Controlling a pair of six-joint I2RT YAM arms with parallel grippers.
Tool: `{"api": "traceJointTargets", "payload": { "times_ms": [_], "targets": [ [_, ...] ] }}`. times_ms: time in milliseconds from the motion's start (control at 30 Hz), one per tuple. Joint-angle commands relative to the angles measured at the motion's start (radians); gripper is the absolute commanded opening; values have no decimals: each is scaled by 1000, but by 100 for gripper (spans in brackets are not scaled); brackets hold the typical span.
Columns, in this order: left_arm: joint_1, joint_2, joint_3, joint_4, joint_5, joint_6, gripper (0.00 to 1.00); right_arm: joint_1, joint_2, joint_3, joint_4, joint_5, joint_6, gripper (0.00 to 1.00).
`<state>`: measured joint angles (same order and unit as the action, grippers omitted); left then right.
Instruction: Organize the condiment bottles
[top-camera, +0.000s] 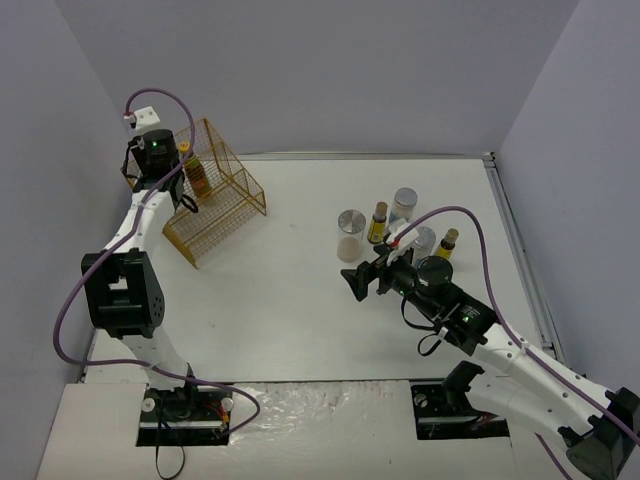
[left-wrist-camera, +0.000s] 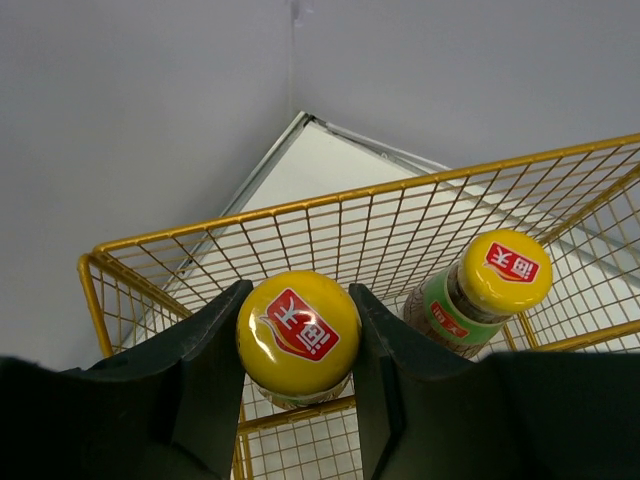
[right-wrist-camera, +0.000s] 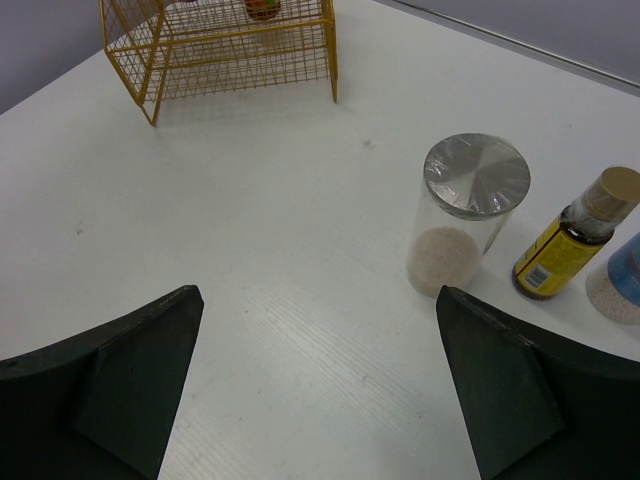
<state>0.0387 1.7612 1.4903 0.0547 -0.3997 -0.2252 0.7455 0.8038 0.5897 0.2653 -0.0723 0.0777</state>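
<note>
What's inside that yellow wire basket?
A green-labelled bottle stands in the basket. The left pincer holds a second bottle at its front; its body and footing are hidden.

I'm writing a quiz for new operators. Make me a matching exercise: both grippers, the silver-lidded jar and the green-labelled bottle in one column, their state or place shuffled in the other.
Column one
1. left gripper
2. right gripper
3. silver-lidded jar
4. green-labelled bottle

Column two
A. standing on the table beside a dark bottle
B. open, holding nothing
C. inside the wire basket, not gripped
D. shut on a yellow-capped bottle

Pairs: 1-D, 2-B, 3-A, 4-C
</note>
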Motion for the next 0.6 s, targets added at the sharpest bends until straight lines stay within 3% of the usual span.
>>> {"api": "traceJointTargets", "payload": {
  "times_ms": [0, 133, 333, 567],
  "targets": [
    [0, -22, 22, 162, -16, -50, 14, -8, -21, 2, 77, -4, 10, 100],
    [4, -10, 19, 152, -9, -75, 21, -8, -32, 2, 70, -1, 12, 100],
    [15, -12, 10, 115, -1, -104, 51, -8, -50, 1, 56, -1, 17, 100],
    [17, -73, 4, 29, 5, -135, 76, -8, -76, 11, 44, 3, 27, 100]
  ]
}}
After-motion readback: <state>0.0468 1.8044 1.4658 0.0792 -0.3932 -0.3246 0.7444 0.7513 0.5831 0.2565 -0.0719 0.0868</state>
